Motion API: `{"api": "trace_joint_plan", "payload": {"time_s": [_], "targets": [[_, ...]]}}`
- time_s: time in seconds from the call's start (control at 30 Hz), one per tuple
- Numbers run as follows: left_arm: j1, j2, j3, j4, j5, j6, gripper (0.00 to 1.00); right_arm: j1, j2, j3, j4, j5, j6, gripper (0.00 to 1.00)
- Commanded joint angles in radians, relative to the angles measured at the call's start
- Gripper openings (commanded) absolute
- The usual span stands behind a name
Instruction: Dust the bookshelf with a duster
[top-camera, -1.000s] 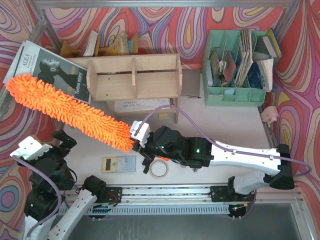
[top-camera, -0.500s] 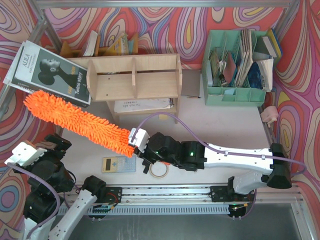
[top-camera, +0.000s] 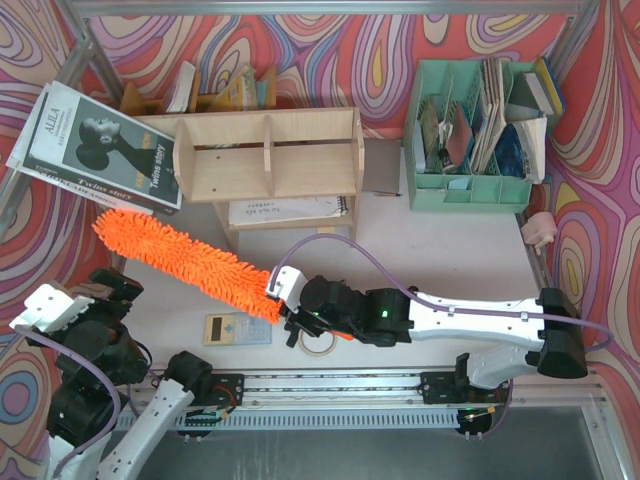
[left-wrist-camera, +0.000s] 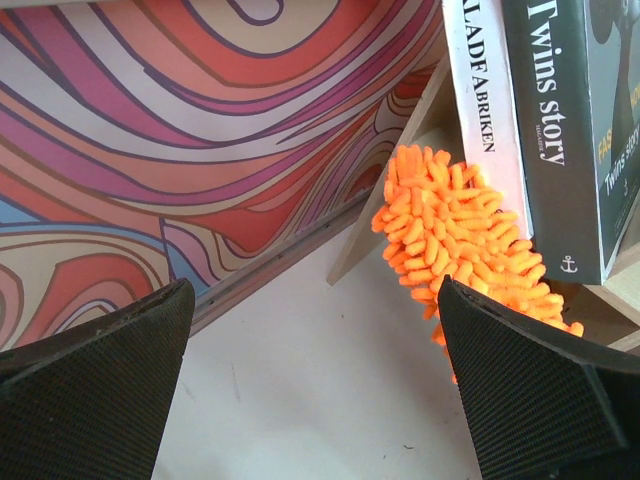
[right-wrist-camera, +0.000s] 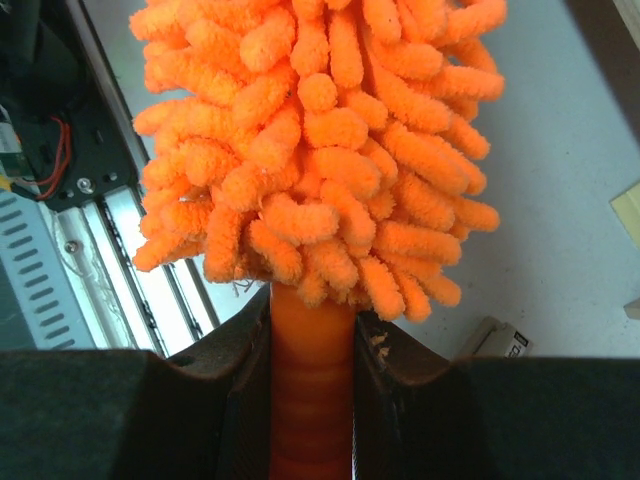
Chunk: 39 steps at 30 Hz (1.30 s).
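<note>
Top external view: the duster (top-camera: 185, 265) lies on a diagonal in front of the bookshelf (top-camera: 270, 150), apart from it. Its fluffy tip points left towards the lower edge of a magazine (top-camera: 100, 145), and its handle end is near the table's front centre. The right gripper (top-camera: 287, 302) is clamped on the smooth orange handle (right-wrist-camera: 311, 340); the right wrist view confirms both fingers pressed against it. The left gripper (left-wrist-camera: 315, 300) is spread wide, grasping nothing, high at the left. Legible writing: "ALILA" and "Twins story" on the magazine cover; a white spine beside it shows "…LADFABRIKEN", the rest cut off. A tape roll (top-camera: 318, 338) and a calculator (top-camera: 237, 328) lie near the right gripper; the calculator's lettering is too small to read.
</note>
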Motion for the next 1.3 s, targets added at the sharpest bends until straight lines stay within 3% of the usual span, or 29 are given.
{"api": "trace_joint_plan", "payload": {"time_s": [0.0,0.17,0.37,0.9,1.27], "targets": [[0.004,-0.003,-0.007,0.004,0.005,0.006,0.98,0.002,-0.024,0.086,0.076,-0.033,-0.011,0.0],[0.004,-0.007,-0.008,0.005,0.004,0.008,0.98,0.003,-0.017,0.134,0.106,-0.06,-0.033,0.0],[0.004,-0.004,-0.008,0.007,0.008,0.009,0.99,0.002,-0.025,0.142,0.109,0.035,-0.042,0.0],[0.004,-0.004,-0.01,0.013,0.018,0.012,0.98,0.002,-0.123,-0.042,0.066,0.058,0.055,0.0],[0.003,0.002,-0.01,0.012,0.019,0.012,0.98,0.0,-0.104,0.082,0.107,-0.018,-0.012,0.0]]}}
